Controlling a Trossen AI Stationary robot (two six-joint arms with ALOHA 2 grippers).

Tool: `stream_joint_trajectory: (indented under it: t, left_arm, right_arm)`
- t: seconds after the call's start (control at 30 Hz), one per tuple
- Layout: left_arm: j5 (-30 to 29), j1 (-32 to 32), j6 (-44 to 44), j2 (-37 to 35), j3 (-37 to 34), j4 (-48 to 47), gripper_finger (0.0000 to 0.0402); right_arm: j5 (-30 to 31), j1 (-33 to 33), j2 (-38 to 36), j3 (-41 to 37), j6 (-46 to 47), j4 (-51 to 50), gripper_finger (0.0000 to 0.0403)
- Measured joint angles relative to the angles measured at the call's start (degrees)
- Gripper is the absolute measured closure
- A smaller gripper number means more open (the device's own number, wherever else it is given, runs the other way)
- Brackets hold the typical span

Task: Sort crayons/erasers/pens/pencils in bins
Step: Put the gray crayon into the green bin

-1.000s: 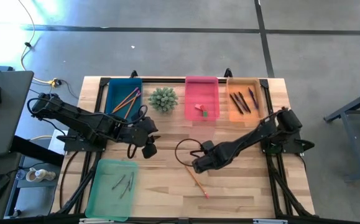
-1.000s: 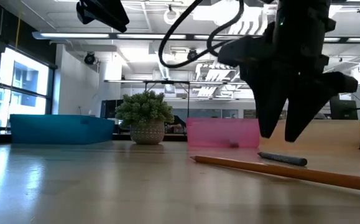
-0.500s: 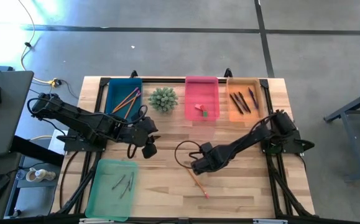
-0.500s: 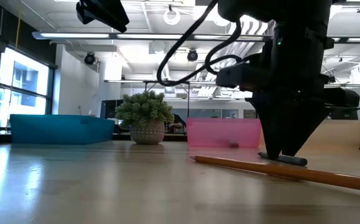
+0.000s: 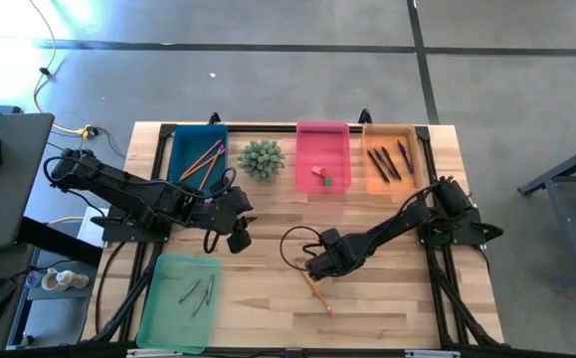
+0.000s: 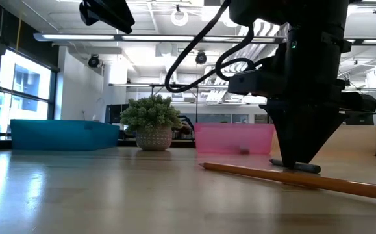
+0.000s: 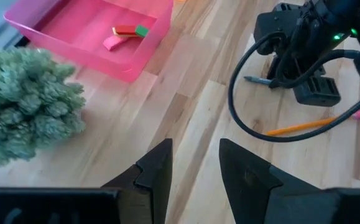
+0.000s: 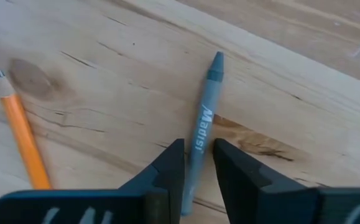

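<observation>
- Grey crayon [image 8: 203, 134] flat on the bench [image 5: 387, 298], near its middle, just beside the orange pencil [image 8: 23, 137] but apart from it
- Right claw [image 8: 197, 163] down at bench level directly over that crayon; fingers [image 8: 167, 168] narrowed to either side of its rear half, seemingly touching or near touching; cannot tell whether a firm grip is made yet
- Long axis of the crayon running straight out ahead between the two fingers, pointed tip away from the wrist; so squeeze acting across the thin width, which looks right for a lift
- Pencil lying off to one side of the claw at a slight angle to the crayon, outside the fingers; likely safe from being dragged, though close enough to watch
- Left claw [image 7: 195, 168] waiting well apart over the bench's left half, near the plant [image 5: 261, 157], fingers parted with nothing between; right arm plainly the nearer one
- Light green bin [image 5: 151, 316] with other crayons at the front left corner, judged the destination: a carry across toward the left arm's side
</observation>
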Motion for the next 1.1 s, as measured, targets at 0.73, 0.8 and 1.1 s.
stream_joint_trajectory:
  t: [0.73,0.8,1.1]
  left_arm:
    - [18.06,-3.71,-9.5,0.86,0.0,-0.44,0.0283]
    - [17.78,-5.51,-9.89,1.23,-0.02,-0.51,0.0283]
    - [11.01,-13.61,-16.9,7.61,-0.03,3.72,0.0283]
  right_arm:
    - [1.01,0.94,-0.48,-0.26,-6.48,-0.3,0.0391]
    - [1.81,1.62,-1.14,-0.38,-7.12,-0.41,0.0391]
    - [3.26,4.22,-5.86,-0.17,-9.08,2.67,0.0391]
